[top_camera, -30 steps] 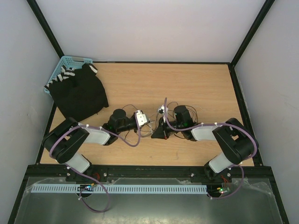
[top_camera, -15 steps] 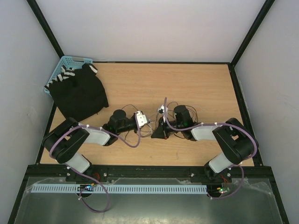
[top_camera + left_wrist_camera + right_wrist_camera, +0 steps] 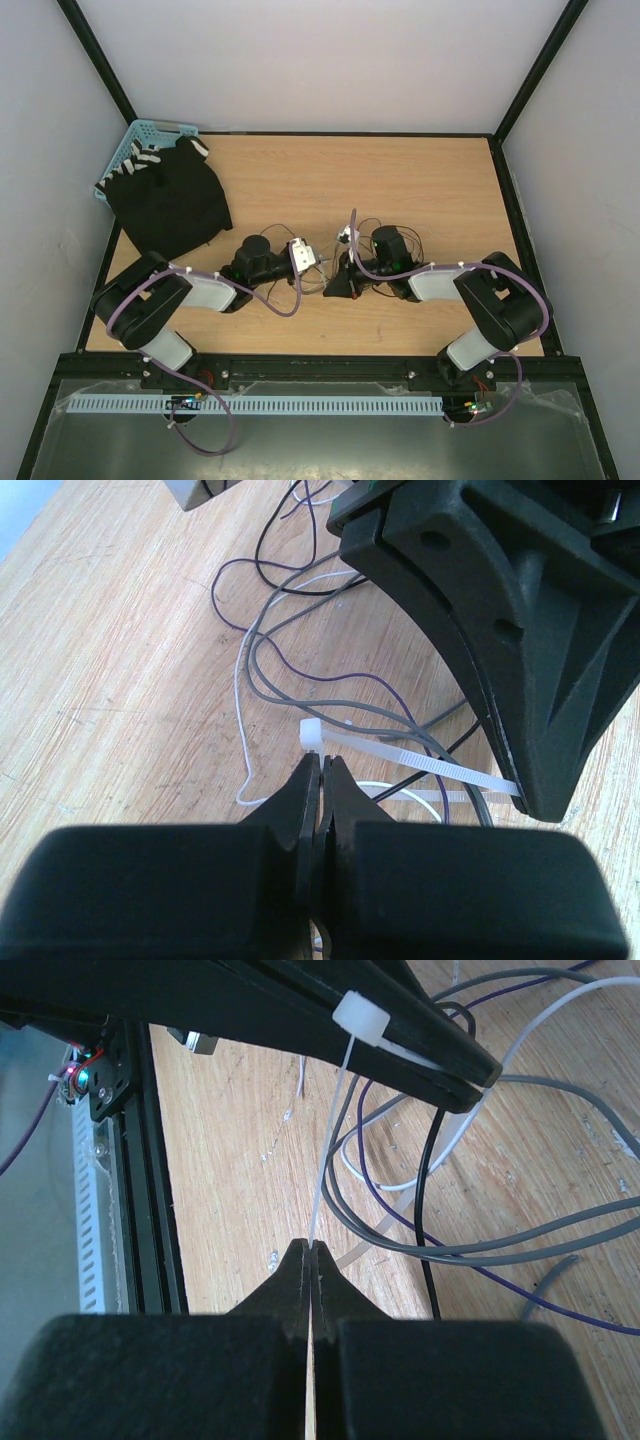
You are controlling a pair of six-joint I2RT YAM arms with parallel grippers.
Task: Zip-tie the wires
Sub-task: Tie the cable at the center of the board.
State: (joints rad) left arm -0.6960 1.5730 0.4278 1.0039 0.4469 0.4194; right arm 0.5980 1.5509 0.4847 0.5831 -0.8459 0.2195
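Note:
The wires (image 3: 300,670) are thin grey, purple, black and white strands, looped loosely on the wooden table between the two grippers. They also show in the right wrist view (image 3: 470,1245) and the top view (image 3: 318,268). A white zip tie (image 3: 420,762) spans the two grippers and crosses over the grey strands. My left gripper (image 3: 321,760) is shut on it just below its square head (image 3: 311,736). My right gripper (image 3: 311,1247) is shut on its thin tail, and the strap (image 3: 330,1130) runs taut up to the head (image 3: 360,1018). In the top view the grippers meet at mid-table (image 3: 335,280).
A blue basket (image 3: 140,135) stands at the far left with a black cloth (image 3: 170,205) draped from it onto the table. A black frame rail (image 3: 150,1160) runs along the near table edge. The pale flat strip (image 3: 385,1225) under the wires is the zip tie's own strap, running between the two grippers.

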